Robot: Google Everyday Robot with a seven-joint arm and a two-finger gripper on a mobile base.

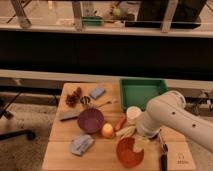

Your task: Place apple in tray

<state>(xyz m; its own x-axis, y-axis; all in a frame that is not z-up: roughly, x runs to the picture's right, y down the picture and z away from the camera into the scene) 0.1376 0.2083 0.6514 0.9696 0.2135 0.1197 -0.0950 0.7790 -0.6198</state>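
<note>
The apple (107, 130) is small, yellow-orange with a red blush. It lies on the wooden table just right of the purple bowl (90, 120) and left of the carrot (120, 123). The green tray (142, 92) sits at the table's back right, and nothing shows inside it. My gripper (131, 134) hangs from the white arm (170, 117) at the right. It is well above the table, over the back right edge of the orange bowl (129, 151), a short way right of the apple and apart from it.
A white cup (132, 114) stands in front of the tray. A blue cloth (81, 144) lies front left and a blue sponge (97, 92) at the back. Reddish-brown pieces (74, 97), a metal utensil (95, 103), a grey bar (69, 116) and a black tool (163, 156) also lie on the table.
</note>
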